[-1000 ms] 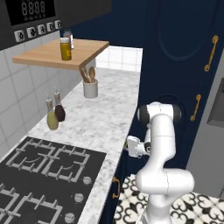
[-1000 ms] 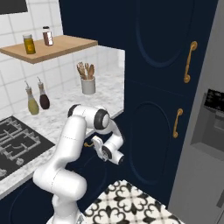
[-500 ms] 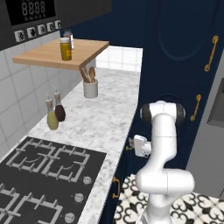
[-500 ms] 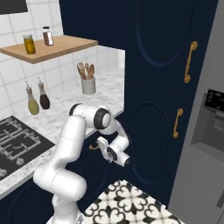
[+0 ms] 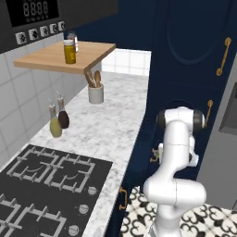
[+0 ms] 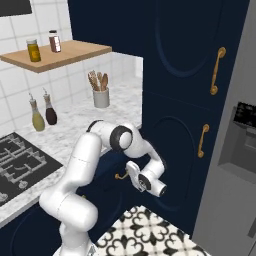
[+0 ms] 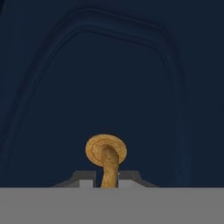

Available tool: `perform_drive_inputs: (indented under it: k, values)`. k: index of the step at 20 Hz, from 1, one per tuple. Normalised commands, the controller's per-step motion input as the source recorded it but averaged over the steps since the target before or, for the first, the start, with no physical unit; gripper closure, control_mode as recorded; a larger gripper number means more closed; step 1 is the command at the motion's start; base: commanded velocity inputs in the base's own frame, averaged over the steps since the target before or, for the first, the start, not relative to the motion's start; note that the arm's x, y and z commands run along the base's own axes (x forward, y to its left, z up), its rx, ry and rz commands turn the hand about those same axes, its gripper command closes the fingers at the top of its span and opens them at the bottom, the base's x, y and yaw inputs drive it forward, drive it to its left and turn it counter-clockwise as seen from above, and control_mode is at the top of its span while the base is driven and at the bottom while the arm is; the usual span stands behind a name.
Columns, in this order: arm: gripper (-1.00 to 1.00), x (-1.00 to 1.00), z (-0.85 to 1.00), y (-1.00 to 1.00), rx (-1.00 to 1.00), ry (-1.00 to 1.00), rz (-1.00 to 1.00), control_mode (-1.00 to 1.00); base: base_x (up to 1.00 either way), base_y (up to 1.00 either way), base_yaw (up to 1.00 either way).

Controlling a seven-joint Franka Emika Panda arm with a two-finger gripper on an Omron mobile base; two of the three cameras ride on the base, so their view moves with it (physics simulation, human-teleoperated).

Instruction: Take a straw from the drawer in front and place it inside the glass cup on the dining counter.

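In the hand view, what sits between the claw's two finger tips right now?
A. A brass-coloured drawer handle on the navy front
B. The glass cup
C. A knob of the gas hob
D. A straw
A: in the hand view the claw is shut on the brass-coloured drawer handle, whose round mount sits on the navy front.
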Motion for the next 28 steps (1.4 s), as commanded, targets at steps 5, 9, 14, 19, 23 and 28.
perform_drive_inputs:
  k: [5,9,14,19,23,28]
  values:
    - [1.00,-0.31,0.00,-1.00,0.00,0.06,0.00,-1.00,0.00,0.00,0.00]
    - [1.00,-0.26,0.00,-1.00,0.00,0.07,0.00,-1.00,0.00,0.00,0.00]
    - [-1.00,-0.24,0.00,-1.00,0.00,0.09,0.00,-1.00,0.00,0.00,0.00]
    - [-1.00,-0.37,0.00,-1.00,0.00,0.08,0.00,-1.00,0.00,0.00,0.00]
    - [-1.00,-0.69,0.17,-0.59,-0.11,0.00,0.00,-1.00,0.00,0.00,0.00]
    - [-1.00,-0.58,0.92,-0.03,-0.24,-0.03,0.00,-1.00,0.00,0.00,0.00]
